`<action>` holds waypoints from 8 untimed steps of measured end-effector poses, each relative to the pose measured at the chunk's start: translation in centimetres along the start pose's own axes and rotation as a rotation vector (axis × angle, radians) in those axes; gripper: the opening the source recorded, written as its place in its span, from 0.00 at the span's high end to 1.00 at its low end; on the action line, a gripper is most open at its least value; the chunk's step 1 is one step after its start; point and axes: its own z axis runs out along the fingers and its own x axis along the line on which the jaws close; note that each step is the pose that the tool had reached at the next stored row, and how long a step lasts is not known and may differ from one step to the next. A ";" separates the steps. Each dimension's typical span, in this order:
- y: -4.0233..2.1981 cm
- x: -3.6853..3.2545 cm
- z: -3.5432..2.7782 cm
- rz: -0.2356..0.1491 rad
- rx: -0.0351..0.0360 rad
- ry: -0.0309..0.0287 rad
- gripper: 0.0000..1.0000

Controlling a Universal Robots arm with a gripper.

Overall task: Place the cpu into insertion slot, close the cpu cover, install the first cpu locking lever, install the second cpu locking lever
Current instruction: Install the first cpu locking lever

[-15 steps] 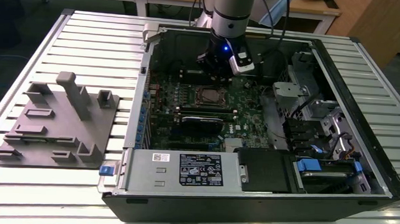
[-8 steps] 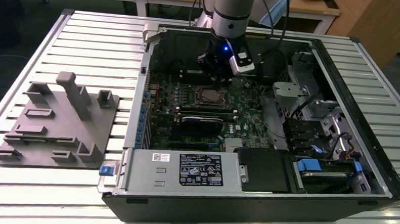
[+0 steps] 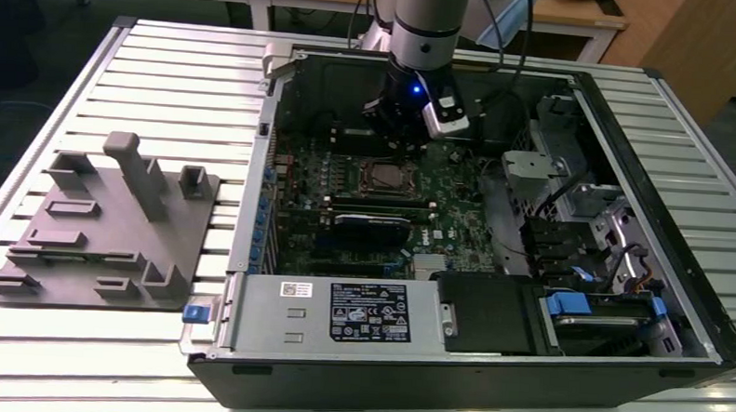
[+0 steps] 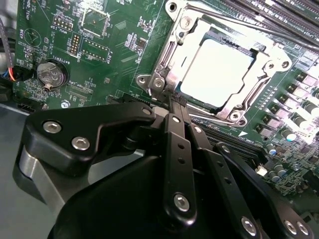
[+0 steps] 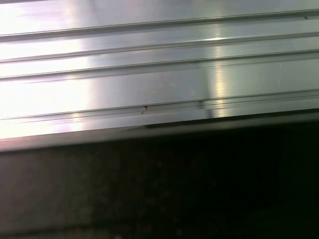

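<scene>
The gripper [image 4: 172, 102] sits low over the green motherboard [image 4: 114, 45] inside the open computer case [image 3: 669, 126], its black fingers [image 4: 175, 124] drawn together to a narrow point with nothing seen between them. That point touches, or nearly touches, the corner of the cpu cover [image 4: 167, 55]. The silvery cover lies flat on the insertion slot [image 3: 386, 176], and through its square cut-out the bright metal top of the cpu [image 4: 217, 72] shows, seated in the slot. A round coin battery [image 4: 51, 73] lies on the board well apart from the slot. In the exterior view the case rests on a ribbed metal desk [image 3: 162, 76], with a grey fixture block [image 3: 113, 223] beside the case, and the power supply box [image 3: 338, 312] sits at the case's near edge.
</scene>
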 end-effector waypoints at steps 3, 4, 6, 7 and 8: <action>0.00 -0.01 0.00 0.000 -0.0001 0.0000 0.90; 0.00 -0.01 0.00 -0.002 -0.0001 -0.0001 0.90; 0.00 0.02 0.00 -0.015 -0.0003 0.0001 0.90; 0.00 0.06 0.00 -0.024 -0.0005 0.0002 0.90; 0.00 0.09 0.00 -0.033 -0.0006 0.0003 0.90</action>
